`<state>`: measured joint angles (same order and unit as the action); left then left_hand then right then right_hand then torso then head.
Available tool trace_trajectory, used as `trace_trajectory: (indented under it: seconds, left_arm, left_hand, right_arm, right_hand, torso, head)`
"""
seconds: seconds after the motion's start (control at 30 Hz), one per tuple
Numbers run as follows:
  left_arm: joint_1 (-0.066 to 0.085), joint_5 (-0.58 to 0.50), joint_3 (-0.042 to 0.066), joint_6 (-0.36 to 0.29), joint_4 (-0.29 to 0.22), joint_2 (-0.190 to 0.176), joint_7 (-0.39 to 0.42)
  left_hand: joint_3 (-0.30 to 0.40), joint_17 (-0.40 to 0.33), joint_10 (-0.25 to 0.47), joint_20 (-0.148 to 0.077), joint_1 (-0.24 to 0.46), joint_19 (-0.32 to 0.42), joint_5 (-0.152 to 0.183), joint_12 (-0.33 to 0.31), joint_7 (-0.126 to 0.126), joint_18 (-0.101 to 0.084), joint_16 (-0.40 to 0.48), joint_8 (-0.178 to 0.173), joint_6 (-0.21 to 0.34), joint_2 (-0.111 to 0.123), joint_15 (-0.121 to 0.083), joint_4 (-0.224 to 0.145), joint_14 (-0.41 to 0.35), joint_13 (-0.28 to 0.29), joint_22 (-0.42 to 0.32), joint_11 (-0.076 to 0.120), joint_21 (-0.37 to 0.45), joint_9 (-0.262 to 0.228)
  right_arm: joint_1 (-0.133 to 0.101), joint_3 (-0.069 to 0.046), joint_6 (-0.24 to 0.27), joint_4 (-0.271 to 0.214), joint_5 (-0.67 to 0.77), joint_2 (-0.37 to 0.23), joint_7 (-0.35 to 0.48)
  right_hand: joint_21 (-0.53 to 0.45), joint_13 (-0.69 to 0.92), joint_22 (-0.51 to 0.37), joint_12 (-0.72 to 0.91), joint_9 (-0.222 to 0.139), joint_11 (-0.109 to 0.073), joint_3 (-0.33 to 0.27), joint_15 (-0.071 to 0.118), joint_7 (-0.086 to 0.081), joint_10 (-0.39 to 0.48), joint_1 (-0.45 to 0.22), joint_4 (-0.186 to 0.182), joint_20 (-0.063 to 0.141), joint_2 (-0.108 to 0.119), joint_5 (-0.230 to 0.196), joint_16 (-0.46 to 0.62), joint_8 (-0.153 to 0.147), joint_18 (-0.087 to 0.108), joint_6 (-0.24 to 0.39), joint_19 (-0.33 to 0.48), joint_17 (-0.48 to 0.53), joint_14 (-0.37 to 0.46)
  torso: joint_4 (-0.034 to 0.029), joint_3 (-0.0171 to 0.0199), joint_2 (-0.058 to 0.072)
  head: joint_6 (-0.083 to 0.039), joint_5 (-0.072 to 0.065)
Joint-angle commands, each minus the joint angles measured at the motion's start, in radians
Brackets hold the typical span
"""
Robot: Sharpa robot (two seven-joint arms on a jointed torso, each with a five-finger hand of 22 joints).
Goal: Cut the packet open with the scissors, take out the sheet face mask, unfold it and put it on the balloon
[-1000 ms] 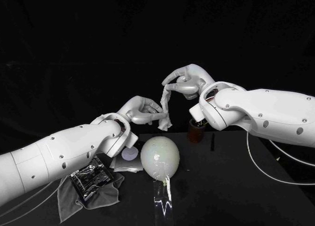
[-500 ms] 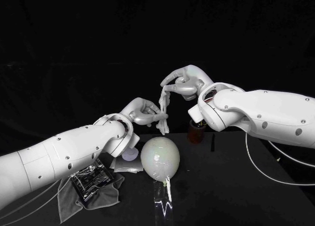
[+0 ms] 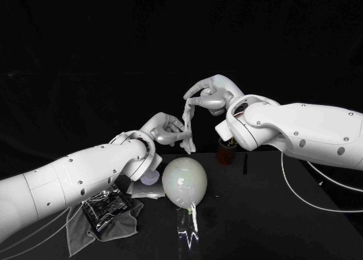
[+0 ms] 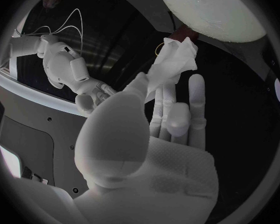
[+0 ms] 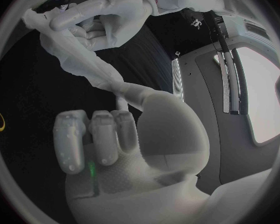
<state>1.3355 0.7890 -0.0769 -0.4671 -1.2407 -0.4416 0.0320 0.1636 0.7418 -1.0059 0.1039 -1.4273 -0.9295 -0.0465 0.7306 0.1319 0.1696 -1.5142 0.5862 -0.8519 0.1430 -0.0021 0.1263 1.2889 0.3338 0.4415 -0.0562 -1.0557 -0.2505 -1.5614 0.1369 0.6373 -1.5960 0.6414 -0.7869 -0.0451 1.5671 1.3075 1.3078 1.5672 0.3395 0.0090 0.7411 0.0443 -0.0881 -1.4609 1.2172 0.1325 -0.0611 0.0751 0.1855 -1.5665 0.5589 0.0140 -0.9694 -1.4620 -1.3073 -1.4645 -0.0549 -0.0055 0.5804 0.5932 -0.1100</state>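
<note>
The white sheet mask hangs as a crumpled, folded strip above the table. My right hand pinches its upper end. My left hand holds its lower part between thumb and fingers. In the left wrist view the mask bunches at the fingertips of the left hand, with the balloon beyond it. In the right wrist view the mask stretches from the right hand to the left hand. The pale balloon lies on the table under both hands. The cut packet lies at the left.
A grey cloth lies under the packet near the table's front left. A silvery scrap and a small white round thing sit left of the balloon. A brown holder stands behind the balloon, under the right arm.
Both hands have shifted only slightly, the left a little lower. The mask's lower end still hangs loose and about as wide below the left hand.
</note>
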Motion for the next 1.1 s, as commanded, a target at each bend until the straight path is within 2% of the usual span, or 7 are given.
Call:
trace_trajectory:
  seconds: [0.03,0.13,0.23,0.37,0.67,0.9,1.1]
  left_arm:
    - [0.001,0.029,0.001,-0.020,-0.005,-0.001,0.000]
    - [0.001,0.033,0.002,-0.022,-0.007,-0.003,0.004]
    - [0.001,0.038,0.002,-0.021,-0.008,-0.005,0.006]
    - [0.001,0.045,0.002,-0.015,-0.010,-0.008,0.008]
    - [0.001,0.050,0.002,-0.003,-0.019,-0.018,0.009]
    - [0.001,0.047,0.002,-0.009,-0.017,-0.020,0.009]
    - [0.001,0.030,0.002,-0.018,-0.015,-0.021,0.014]
  left_hand:
    - [0.067,0.000,0.014,-0.004,-0.079,-0.001,-0.003,-0.021,-0.004,0.015,0.000,-0.007,-0.009,-0.019,-0.005,-0.027,0.000,-0.016,0.003,0.001,-0.010,0.007]
    - [0.161,-0.011,0.005,-0.005,-0.102,0.010,-0.002,-0.052,0.003,0.013,0.002,-0.021,-0.022,0.009,0.004,-0.037,-0.010,-0.043,0.014,-0.005,-0.026,0.019]
    - [0.202,-0.030,0.003,-0.004,-0.110,0.017,-0.002,-0.063,0.003,0.013,0.005,-0.025,-0.025,0.021,0.002,-0.046,-0.020,-0.053,0.019,-0.007,-0.034,0.022]
    - [0.316,-0.062,-0.003,0.004,-0.072,0.046,-0.004,-0.094,0.013,0.013,0.011,-0.034,-0.025,0.075,0.012,-0.061,-0.045,-0.083,0.038,-0.019,-0.062,0.031]
    - [0.354,-0.098,0.012,0.011,-0.035,0.062,-0.002,-0.109,0.021,0.012,0.017,-0.038,-0.011,0.107,0.020,-0.071,-0.065,-0.096,0.043,-0.027,-0.069,0.035]
    - [0.390,-0.092,0.013,0.015,-0.035,0.065,-0.002,-0.106,0.028,0.014,0.016,-0.034,-0.006,0.099,0.025,-0.089,-0.064,-0.099,0.047,-0.032,-0.077,0.034]
    - [0.480,-0.075,0.001,0.008,-0.027,0.075,-0.003,-0.093,0.024,0.016,0.016,-0.020,-0.025,0.051,0.018,-0.111,-0.050,-0.103,0.071,-0.024,-0.120,0.032]
  right_arm:
    - [-0.001,-0.001,0.001,0.003,0.015,0.001,0.002]
    - [-0.001,-0.001,0.002,0.004,0.015,0.000,0.001]
    - [-0.001,-0.001,0.002,0.005,0.015,-0.001,0.001]
    - [-0.001,-0.001,0.004,0.009,0.014,-0.003,0.001]
    - [-0.001,-0.001,0.004,0.013,0.015,-0.005,0.001]
    - [-0.001,-0.001,0.003,0.006,0.015,-0.010,0.001]
    - [-0.001,-0.001,0.002,0.004,0.015,-0.012,0.001]
  right_hand:
    - [0.004,0.263,0.263,0.004,0.001,0.002,0.000,0.006,-0.002,-0.110,-0.005,0.006,0.001,-0.007,-0.005,-0.004,0.005,-0.014,-0.003,-0.109,-0.264,-0.106]
    - [0.004,0.263,0.263,0.004,0.001,0.002,0.000,0.006,-0.002,-0.110,-0.005,0.006,0.001,-0.007,-0.005,-0.004,0.005,-0.014,-0.003,-0.109,-0.264,-0.106]
    - [0.004,0.263,0.263,0.004,0.001,0.002,0.000,0.006,-0.002,-0.110,-0.005,0.006,0.001,-0.007,-0.005,-0.004,0.005,-0.014,-0.003,-0.109,-0.264,-0.106]
    - [0.004,0.263,0.263,0.004,0.001,0.002,0.000,0.006,-0.002,-0.110,-0.005,0.006,0.001,-0.007,-0.005,-0.004,0.005,-0.014,-0.003,-0.109,-0.264,-0.106]
    - [0.004,0.263,0.263,0.004,0.001,0.002,0.000,0.006,-0.002,-0.110,-0.006,0.007,0.001,-0.006,-0.003,-0.004,0.006,-0.014,-0.003,-0.109,-0.264,-0.106]
    - [0.004,0.263,0.263,0.004,0.001,0.002,0.000,0.006,-0.002,-0.110,-0.006,0.007,0.001,-0.006,-0.002,-0.004,0.006,-0.014,-0.003,-0.109,-0.264,-0.106]
    - [0.004,0.263,0.263,0.004,0.001,0.002,0.000,0.006,-0.002,-0.110,-0.006,0.007,0.001,-0.006,-0.002,-0.004,0.006,-0.014,-0.003,-0.109,-0.264,-0.106]
  torso:
    - [0.0002,-0.0002,0.000]
    - [0.0002,-0.0002,0.000]
    - [0.0001,0.0001,0.000]
    - [-0.0009,0.0002,0.000]
    - [-0.0006,0.0001,0.000]
    - [0.0002,-0.0004,0.000]
    - [-0.0003,0.0002,-0.001]
  head:
    - [0.001,-0.002]
    - [0.001,-0.002]
    - [0.002,-0.002]
    - [0.001,-0.003]
    - [0.001,-0.004]
    - [0.003,-0.002]
    - [0.002,0.000]
